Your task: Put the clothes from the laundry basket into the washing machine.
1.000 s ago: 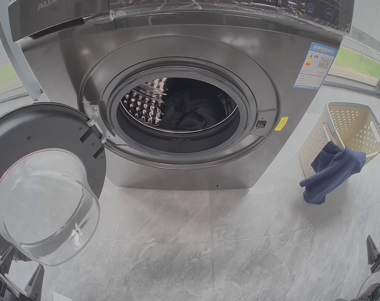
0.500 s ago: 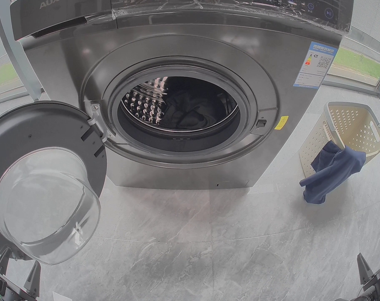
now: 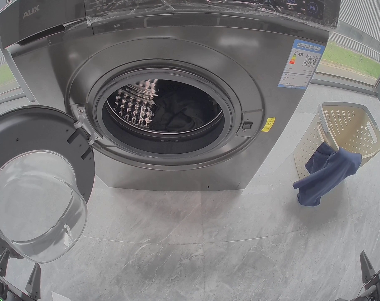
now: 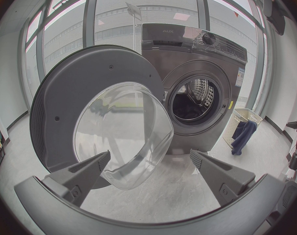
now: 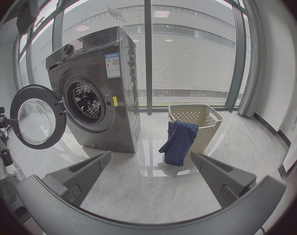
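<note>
A grey washing machine stands ahead, its round door swung wide to the left. Dark clothes lie inside the drum. To the right of the machine sits a beige laundry basket with a blue garment hanging over its near rim down to the floor. My left gripper is low at the left, just below the door, open and holding nothing. My right gripper is low at the right, well short of the basket, open and holding nothing. The basket and garment lie straight ahead in the right wrist view.
Grey marble floor spreads open between me and the machine. The open door juts into the left side. Tall windows and a wall run behind the machine and basket.
The head view has shifted, so the machine and basket sit further left in the picture. The right gripper is still low at the right edge. The garment and basket have not moved.
</note>
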Robot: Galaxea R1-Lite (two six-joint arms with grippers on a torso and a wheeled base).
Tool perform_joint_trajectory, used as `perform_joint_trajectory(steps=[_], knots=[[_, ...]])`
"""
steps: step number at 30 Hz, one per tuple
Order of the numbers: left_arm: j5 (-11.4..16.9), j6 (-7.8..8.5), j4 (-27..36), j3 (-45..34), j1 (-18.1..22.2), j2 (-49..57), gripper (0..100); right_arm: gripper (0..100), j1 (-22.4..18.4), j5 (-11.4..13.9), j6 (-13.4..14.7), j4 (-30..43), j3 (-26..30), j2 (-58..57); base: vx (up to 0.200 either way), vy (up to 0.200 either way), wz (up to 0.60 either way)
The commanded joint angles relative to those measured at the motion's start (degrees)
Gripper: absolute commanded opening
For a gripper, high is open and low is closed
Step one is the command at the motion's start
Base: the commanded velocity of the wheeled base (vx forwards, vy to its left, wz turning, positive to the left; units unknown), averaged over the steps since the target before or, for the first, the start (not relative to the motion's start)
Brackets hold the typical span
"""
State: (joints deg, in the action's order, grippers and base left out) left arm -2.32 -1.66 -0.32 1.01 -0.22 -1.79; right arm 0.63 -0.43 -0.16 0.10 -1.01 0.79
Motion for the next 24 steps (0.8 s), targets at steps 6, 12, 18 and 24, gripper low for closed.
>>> perform_joint_trajectory(steps=[6,12,18,24], knots=[[0.1,-0.01,0.1,-1.0,0.4,1.2,100,100,0.1,-0.1,-0.1,0.0,0.9,-0.8,0.000,-0.200,0.00],[0.1,0.08,0.1,-1.0,0.4,1.2,100,100,0.0,-0.1,-0.1,0.0,0.9,-0.8,0.000,-0.200,0.00],[0.5,0.87,0.2,-1.0,0.2,1.3,100,100,0.1,-0.1,0.0,0.0,0.9,-0.8,0.000,-0.167,0.00],[0.6,1.39,0.2,-1.0,0.2,1.3,100,100,0.1,0.0,0.0,0.0,0.9,-0.8,0.000,0.000,0.00]])
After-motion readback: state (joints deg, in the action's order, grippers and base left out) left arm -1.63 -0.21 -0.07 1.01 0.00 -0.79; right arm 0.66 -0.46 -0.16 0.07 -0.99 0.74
